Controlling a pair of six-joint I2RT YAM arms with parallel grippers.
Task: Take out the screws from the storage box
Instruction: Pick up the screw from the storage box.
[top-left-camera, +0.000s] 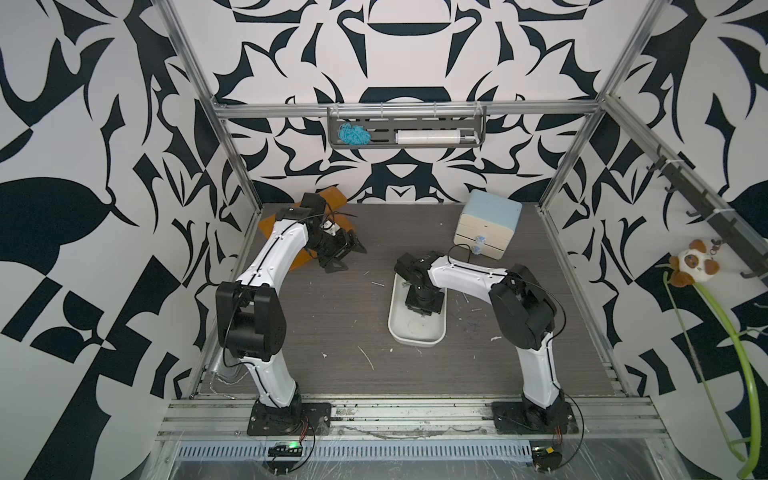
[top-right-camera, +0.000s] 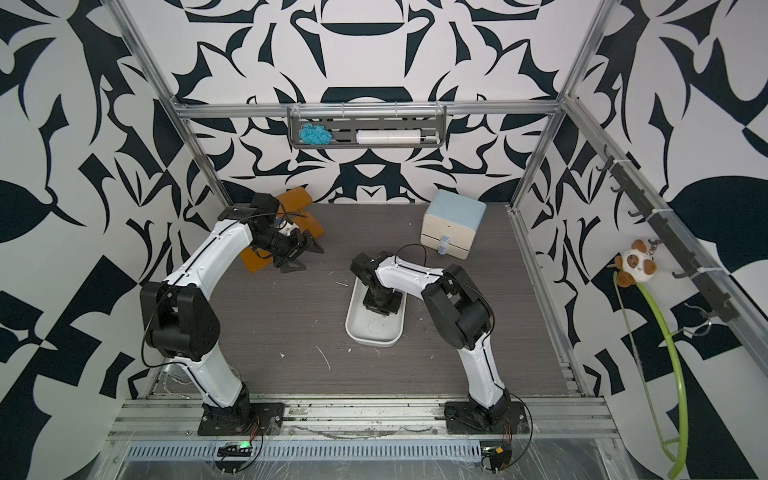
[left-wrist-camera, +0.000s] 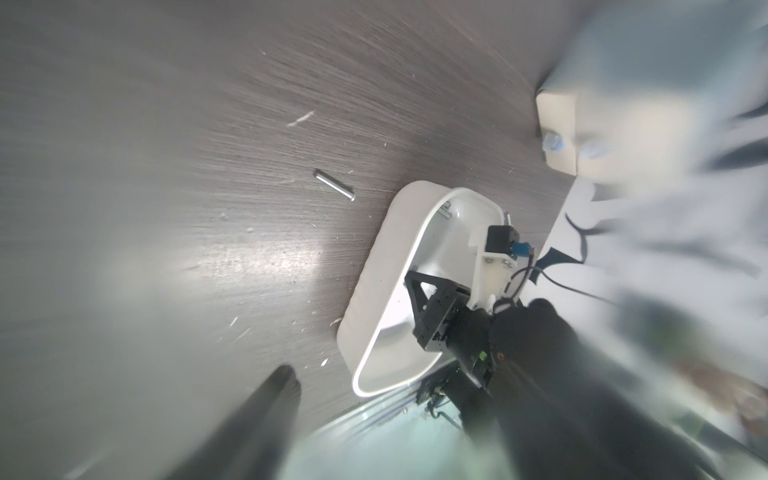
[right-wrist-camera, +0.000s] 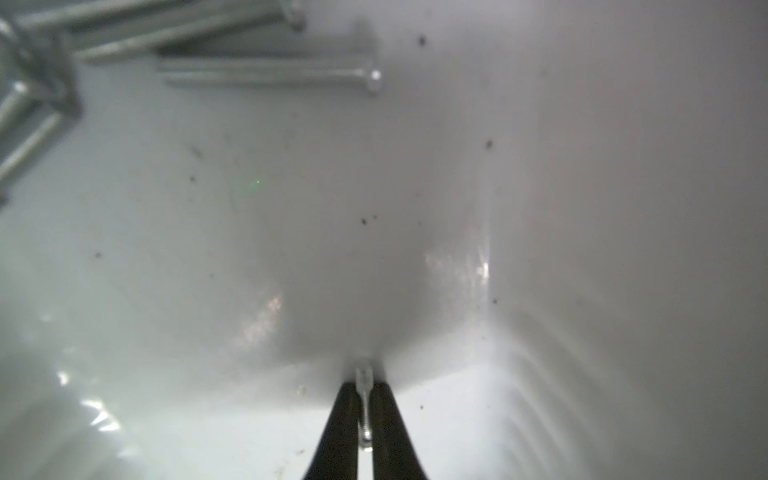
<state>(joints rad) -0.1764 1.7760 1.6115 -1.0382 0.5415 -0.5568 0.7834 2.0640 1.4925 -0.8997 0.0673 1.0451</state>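
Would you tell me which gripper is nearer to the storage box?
Right. The right gripper is inside the storage box, shut on a screw; the left gripper hangs well outside it.

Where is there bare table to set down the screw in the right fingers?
Widest bare patch: table between storage box and left arm, only a loose screw and white flecks. Also the strip between box and front rail. Crowded right of the box: loose screws, right arm.

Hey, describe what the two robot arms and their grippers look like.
Both the left arm and right arm have glossy white link shells, bulky black joint housings and a thin black cable running along them. The left gripper and right gripper are black, with narrow tapering fingers.
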